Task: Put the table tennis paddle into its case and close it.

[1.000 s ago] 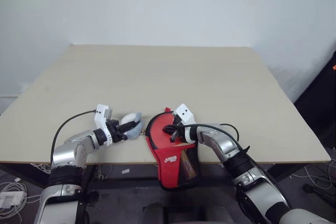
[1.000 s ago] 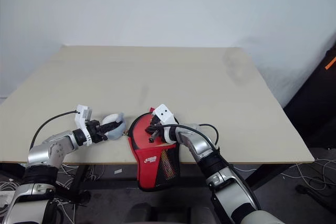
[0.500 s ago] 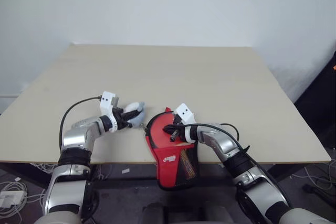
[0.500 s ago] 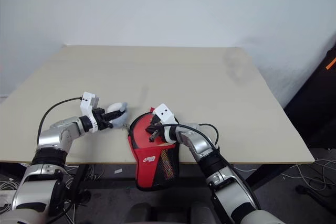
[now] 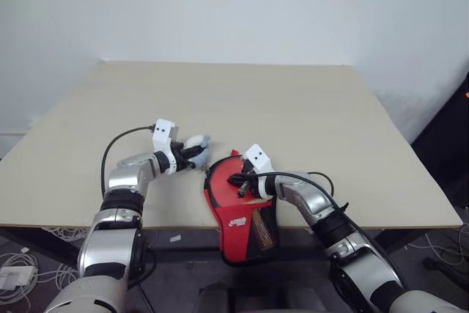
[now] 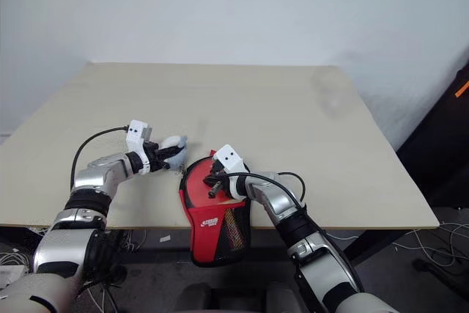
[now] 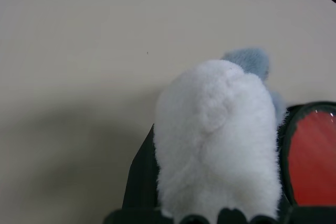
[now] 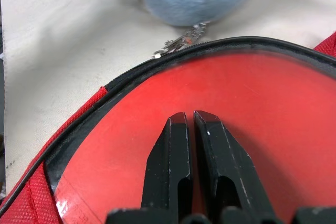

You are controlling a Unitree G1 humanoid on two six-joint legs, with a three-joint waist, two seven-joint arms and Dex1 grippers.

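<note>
The red case (image 5: 245,223) lies at the table's front edge, its mesh-pocket end hanging over the edge. Inside it shows the red face of the table tennis paddle (image 8: 273,108), ringed by the black zip edge (image 8: 79,135). My right gripper (image 8: 190,116) is shut, its tips resting on the paddle's rubber face. My left gripper (image 5: 192,156) is shut on a fluffy white and pale blue ball (image 7: 220,140) just left of the case's round end. A small metal chain (image 8: 181,41) joins this ball to the zip edge. The paddle's handle is hidden.
The beige table (image 5: 293,100) stretches bare behind and beside the case. A pale wall stands beyond the far edge. Cables lie on the floor (image 5: 18,269) below the left front corner.
My left gripper has carried the fluffy ball away from the front edge and rightward, toward the top of the case's round end. The right gripper and the case stayed put.
</note>
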